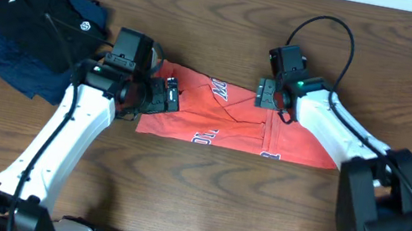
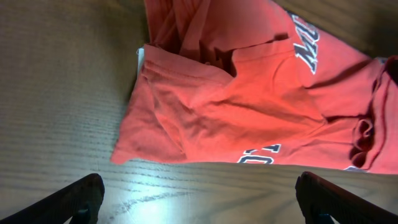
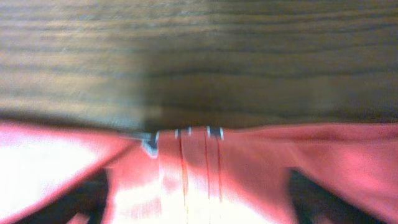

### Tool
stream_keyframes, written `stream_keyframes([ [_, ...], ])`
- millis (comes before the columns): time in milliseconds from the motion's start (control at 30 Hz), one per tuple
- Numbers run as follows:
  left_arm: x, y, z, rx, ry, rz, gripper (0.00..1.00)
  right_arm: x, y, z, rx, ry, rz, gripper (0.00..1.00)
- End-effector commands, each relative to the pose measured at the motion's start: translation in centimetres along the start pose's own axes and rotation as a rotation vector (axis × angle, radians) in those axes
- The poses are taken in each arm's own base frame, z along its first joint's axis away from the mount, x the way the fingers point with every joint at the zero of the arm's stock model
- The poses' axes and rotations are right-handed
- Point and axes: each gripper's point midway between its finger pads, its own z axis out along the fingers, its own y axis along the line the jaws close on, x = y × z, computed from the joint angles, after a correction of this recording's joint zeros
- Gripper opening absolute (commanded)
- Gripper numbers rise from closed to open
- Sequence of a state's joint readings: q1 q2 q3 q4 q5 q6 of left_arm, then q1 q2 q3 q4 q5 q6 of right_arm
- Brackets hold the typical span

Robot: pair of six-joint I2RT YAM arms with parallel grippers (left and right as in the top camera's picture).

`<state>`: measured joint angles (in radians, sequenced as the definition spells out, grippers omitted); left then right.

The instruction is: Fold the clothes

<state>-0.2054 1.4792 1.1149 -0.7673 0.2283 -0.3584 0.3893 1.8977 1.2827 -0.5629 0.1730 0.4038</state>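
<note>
Coral-red T-shirt (image 1: 238,125) lies rumpled mid-table. Light, limp cotton, prob. sags & slides, so grab corners/hem. Left gripper (image 2: 199,193) at shirt's 9 o'clock edge, spread wide, empty. Right gripper (image 1: 270,100) at 12 o'clock edge; open, empty.

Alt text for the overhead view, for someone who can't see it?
A coral-red T-shirt with navy lettering lies partly folded across the middle of a wooden table. The left gripper is at its left end, the right gripper at its upper edge; a pile of dark garments sits at the table's upper left.
</note>
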Motion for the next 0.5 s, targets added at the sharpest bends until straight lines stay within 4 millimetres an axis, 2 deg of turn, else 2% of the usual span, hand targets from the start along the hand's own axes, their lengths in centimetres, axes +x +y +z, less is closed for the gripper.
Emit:
stream_keyframes([
  [0,-0.2,0.8,1.9,-0.033,0.033,0.053,0.99,-4.2,0.1,-6.2,-0.06,-0.148,-0.066,0.99],
  [100,-0.7,1.0,4.0,-0.038,0.046,0.081,0.98,-4.6,-0.9,-9.5,-0.065,-0.189,-0.086,0.99],
  [200,-1.5,1.4,6.4,-0.038,0.053,0.106,0.98,-3.7,-2.7,-11.8,-0.046,-0.17,-0.077,0.99],
  [367,-3.0,3.1,9.9,-0.045,0.045,0.084,0.98,-1.6,-6.5,-13.6,0.01,-0.091,-0.03,0.99],
  [467,-3.3,2.9,11.4,0.008,0.052,0.07,0.98,-0.5,-9.0,-13.9,0.049,-0.038,0.015,0.99],
])
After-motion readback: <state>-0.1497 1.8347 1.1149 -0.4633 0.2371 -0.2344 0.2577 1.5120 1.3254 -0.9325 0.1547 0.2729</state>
